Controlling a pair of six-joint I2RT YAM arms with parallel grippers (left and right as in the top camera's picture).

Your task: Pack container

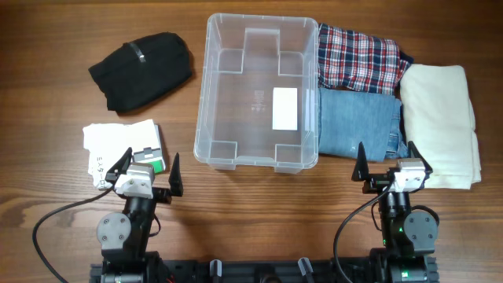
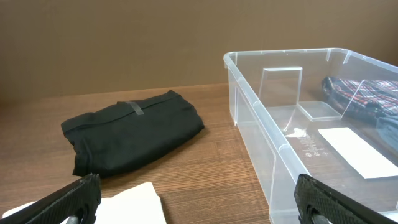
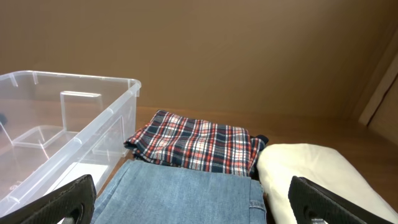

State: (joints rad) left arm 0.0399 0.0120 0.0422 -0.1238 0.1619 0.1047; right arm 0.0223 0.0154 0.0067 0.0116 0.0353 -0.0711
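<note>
The clear plastic container (image 1: 261, 47) stands empty at the table's middle back, a white label on its base; it also shows in the left wrist view (image 2: 292, 155) and the right wrist view (image 3: 74, 124). A folded black garment (image 1: 141, 69) (image 2: 130, 132) lies to its left, a white folded item (image 1: 118, 141) (image 2: 134, 205) in front of that. To its right lie a plaid shirt (image 1: 361, 56) (image 3: 196, 148), folded jeans (image 1: 357, 124) (image 3: 186, 193) and a cream garment (image 1: 440, 118) (image 3: 317, 177). My left gripper (image 1: 149, 167) (image 2: 199, 205) is open and empty near the white item. My right gripper (image 1: 391, 159) (image 3: 193, 202) is open and empty at the jeans' near edge.
A green and grey print shows on the white item by my left gripper. Bare wooden table (image 1: 259, 212) lies in front of the container between both arms. A brown wall (image 2: 124, 43) stands behind the table.
</note>
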